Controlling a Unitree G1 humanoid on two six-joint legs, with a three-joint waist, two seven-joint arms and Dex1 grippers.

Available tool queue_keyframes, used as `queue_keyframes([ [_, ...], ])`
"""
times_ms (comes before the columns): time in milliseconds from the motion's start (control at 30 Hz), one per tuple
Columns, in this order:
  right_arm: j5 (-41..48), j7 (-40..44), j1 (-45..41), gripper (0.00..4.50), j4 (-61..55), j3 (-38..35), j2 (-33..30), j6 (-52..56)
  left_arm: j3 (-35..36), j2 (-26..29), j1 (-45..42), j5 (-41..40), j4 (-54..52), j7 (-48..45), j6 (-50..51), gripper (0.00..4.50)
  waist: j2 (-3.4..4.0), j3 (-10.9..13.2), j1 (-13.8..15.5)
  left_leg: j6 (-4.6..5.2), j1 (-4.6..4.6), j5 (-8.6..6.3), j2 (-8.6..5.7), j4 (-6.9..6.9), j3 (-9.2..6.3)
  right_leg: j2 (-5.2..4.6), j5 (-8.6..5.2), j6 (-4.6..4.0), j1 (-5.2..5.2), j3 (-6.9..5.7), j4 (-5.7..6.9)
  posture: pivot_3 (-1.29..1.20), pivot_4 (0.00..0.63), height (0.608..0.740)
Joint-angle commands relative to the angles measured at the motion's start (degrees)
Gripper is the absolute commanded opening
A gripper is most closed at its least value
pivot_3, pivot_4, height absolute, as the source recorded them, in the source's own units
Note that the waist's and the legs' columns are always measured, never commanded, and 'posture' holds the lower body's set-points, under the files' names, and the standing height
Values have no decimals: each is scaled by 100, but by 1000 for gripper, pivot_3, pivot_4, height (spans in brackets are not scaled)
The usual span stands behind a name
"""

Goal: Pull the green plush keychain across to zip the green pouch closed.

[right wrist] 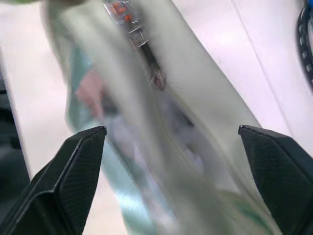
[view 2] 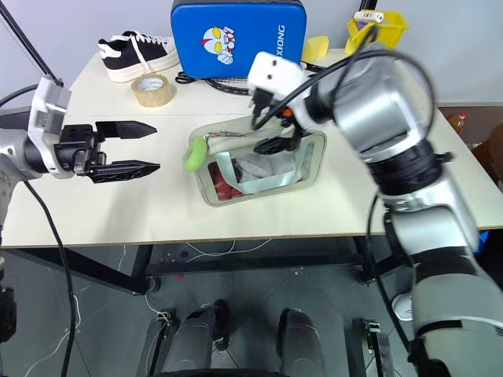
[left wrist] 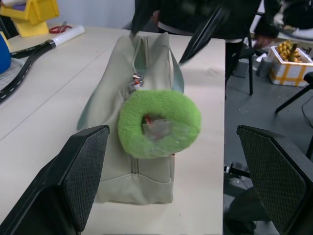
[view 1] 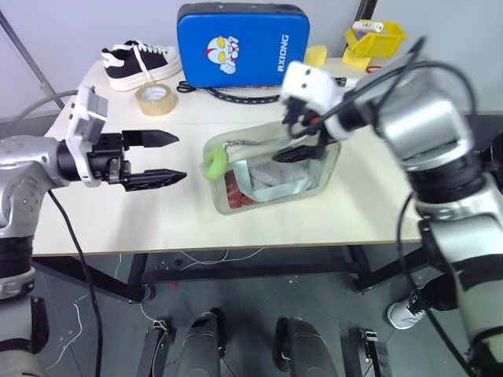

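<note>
The green pouch [view 1: 271,184] lies on the white table, red and white contents showing through its clear side. The green plush keychain [view 1: 214,162] hangs at the pouch's left end, fixed to the zip pull [left wrist: 135,81]. My left gripper [view 1: 179,157] is open, level and aimed at the plush from a short way to its left, not touching. In the left wrist view the plush [left wrist: 159,122] sits ahead between the fingers. My right gripper [view 1: 297,141] hovers open over the pouch's top, its fingers [right wrist: 78,166] spread wide above the zip line [right wrist: 146,54], holding nothing.
Behind the pouch stand a blue padded case [view 1: 242,43], a roll of tan tape [view 1: 155,99], a black and white shoe [view 1: 140,63] and a yellow bin [view 1: 376,39]. A black cable [view 1: 236,96] lies near the case. The table's front edge [view 1: 236,247] is close.
</note>
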Motion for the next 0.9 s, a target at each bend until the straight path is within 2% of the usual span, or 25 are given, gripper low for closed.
queue_keyframes([
  [33,33,82,120,4481,-13,-62,-366,-577,70,31,-125,-25,-64,-51,-89,4500,0,0,-12,0,0,0,0,0,0,0,0,0,0,0,0,0,150,723],
  [167,-259,-104,526,4481,442,122,-636,-1351,84,25,-89,-35,-113,-44,-58,4500,-1,0,-15,0,3,0,0,-2,0,0,0,-1,1,0,-2,0,150,723],
  [233,-368,-251,619,3968,671,162,-588,-1527,93,27,-74,-50,-138,-39,-37,4500,1,0,-16,0,3,0,0,-1,1,-1,0,-1,1,0,-2,0,150,723],
  [267,-428,-327,646,3639,776,184,-553,-1580,98,29,-64,-57,-154,-34,-26,4500,2,1,-16,0,2,0,0,-1,1,-1,0,-1,0,0,-2,0,150,723],
  [367,-383,-404,669,2093,743,99,-494,-1436,97,28,-44,-76,-212,-14,14,4500,2,1,-15,0,1,1,0,-2,1,-1,0,0,0,0,-1,0,150,723],
  [500,-204,-276,571,112,134,20,-552,-761,52,40,-22,-71,-280,-43,37,4500,2,1,-14,0,1,1,0,0,0,-1,0,0,2,0,-1,0,150,723],
  [667,-66,-272,429,41,-292,64,-534,-150,-36,-22,-73,-37,-274,-53,34,4500,2,1,-11,1,1,0,1,0,0,-1,0,-1,-2,0,-1,0,150,723],
  [900,0,-433,717,41,-340,58,-600,-272,-385,-420,-511,406,117,390,-175,4500,-1,0,35,1,0,0,0,7,-1,-2,0,-1,5,0,-1,0,150,723],
])
